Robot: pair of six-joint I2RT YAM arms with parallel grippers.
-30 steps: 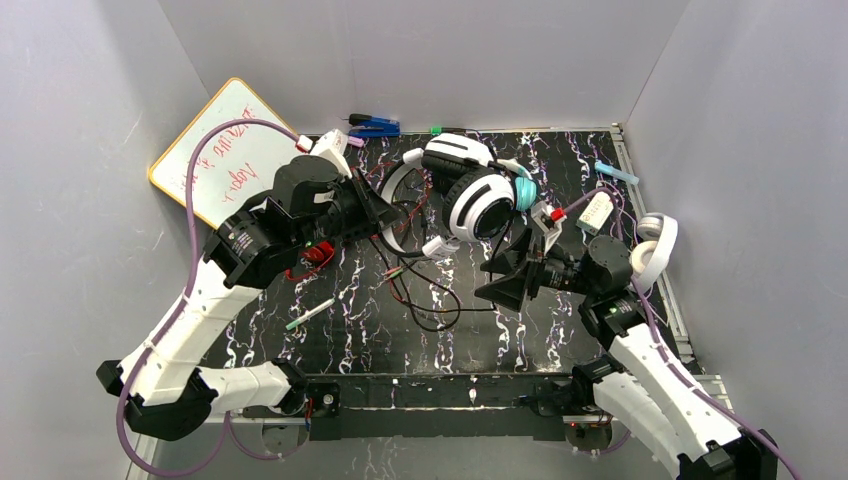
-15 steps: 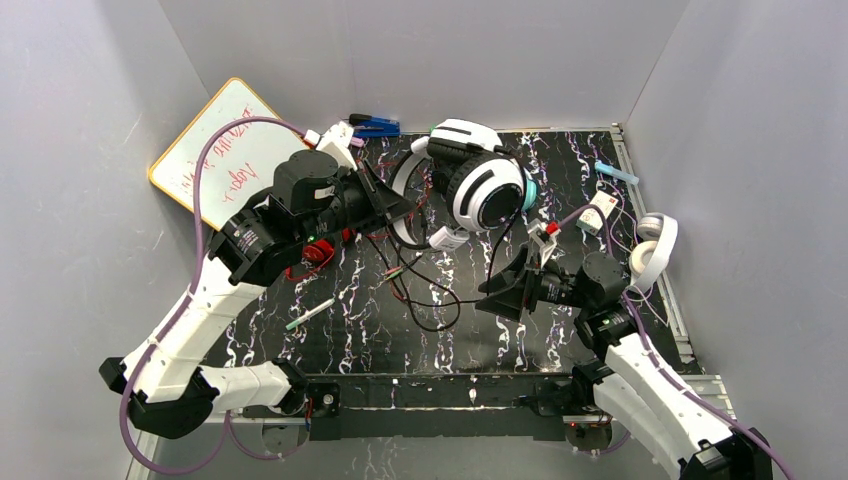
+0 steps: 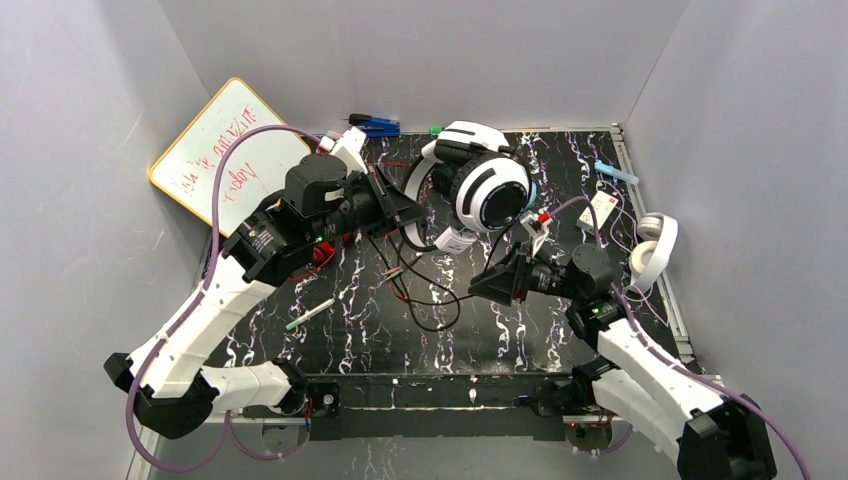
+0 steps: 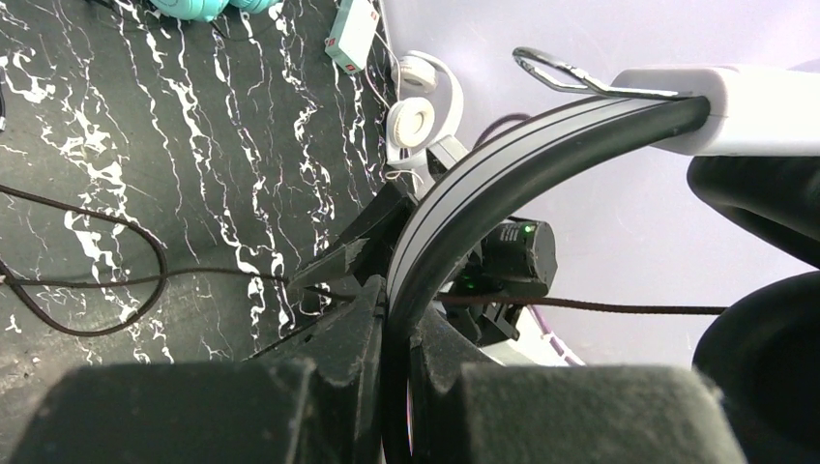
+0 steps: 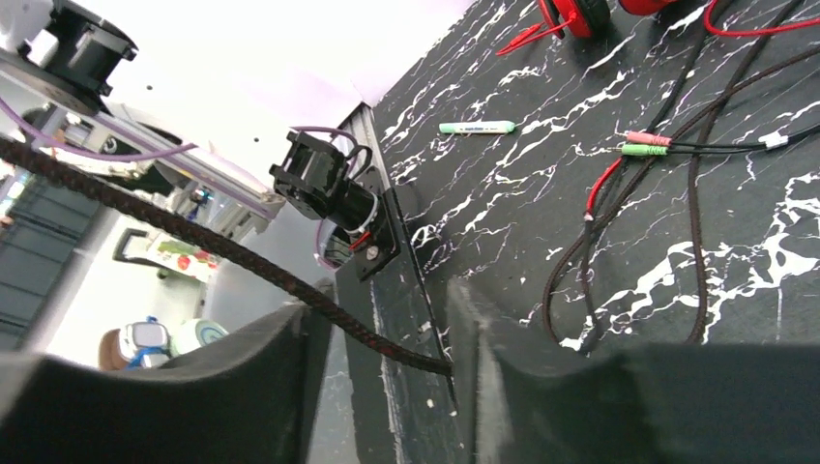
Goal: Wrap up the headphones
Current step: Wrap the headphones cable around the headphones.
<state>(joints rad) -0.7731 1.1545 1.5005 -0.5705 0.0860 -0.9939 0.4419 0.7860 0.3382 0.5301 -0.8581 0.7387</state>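
We see the left gripper [image 4: 398,314] clamped on the band [image 4: 541,135] of the white-and-black headphones [image 3: 490,190], and the right gripper [image 5: 387,309] with jaws apart around a braided cord [image 5: 193,237].

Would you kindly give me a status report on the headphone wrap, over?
Left gripper shut on band of white-and-black headphones, held up. Right gripper open around braided cord. Loose cables tangled on table below.

Black marbled table [image 3: 350,340] carries a green marker [image 3: 309,314], loose cords [image 5: 716,146] and red headphones [image 3: 318,253].
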